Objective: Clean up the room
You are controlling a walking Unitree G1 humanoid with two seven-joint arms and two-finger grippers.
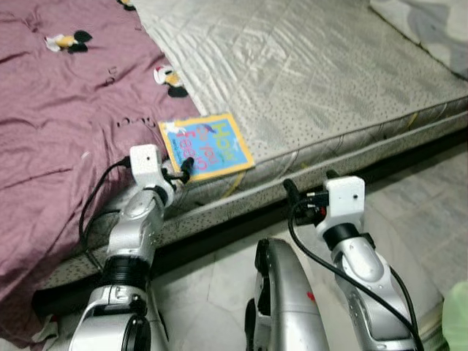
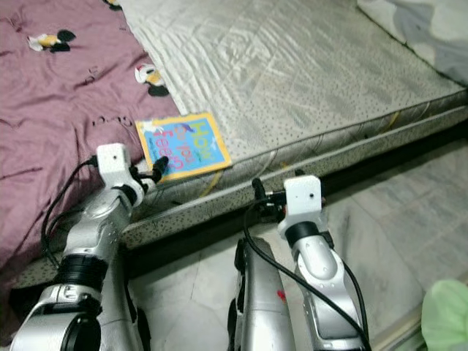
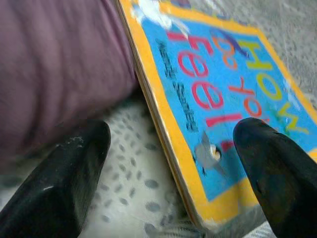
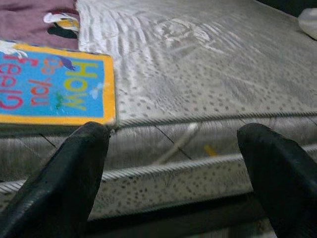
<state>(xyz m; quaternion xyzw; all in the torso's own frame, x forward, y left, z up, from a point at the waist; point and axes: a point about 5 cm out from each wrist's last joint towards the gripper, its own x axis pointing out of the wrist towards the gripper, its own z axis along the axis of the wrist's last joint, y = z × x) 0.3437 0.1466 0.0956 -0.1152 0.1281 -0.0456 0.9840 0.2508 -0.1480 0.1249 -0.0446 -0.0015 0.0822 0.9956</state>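
A thin book (image 1: 207,146) with a yellow border and a blue cover lies flat at the near edge of the grey mattress (image 1: 314,73), beside the purple blanket. My left gripper (image 1: 183,172) is open at the book's near corner. In the left wrist view that corner of the book (image 3: 213,94) lies between the two black fingers (image 3: 69,173) without being clamped. My right gripper (image 1: 308,183) is open and holds nothing, low in front of the mattress side and to the right of the book (image 4: 54,84).
A purple blanket (image 1: 58,110) with cartoon prints covers the left of the bed. Pale bedding (image 1: 431,29) lies at the far right corner. Tiled floor (image 1: 424,212) runs along the bed's front. A green object (image 1: 457,314) sits at the lower right.
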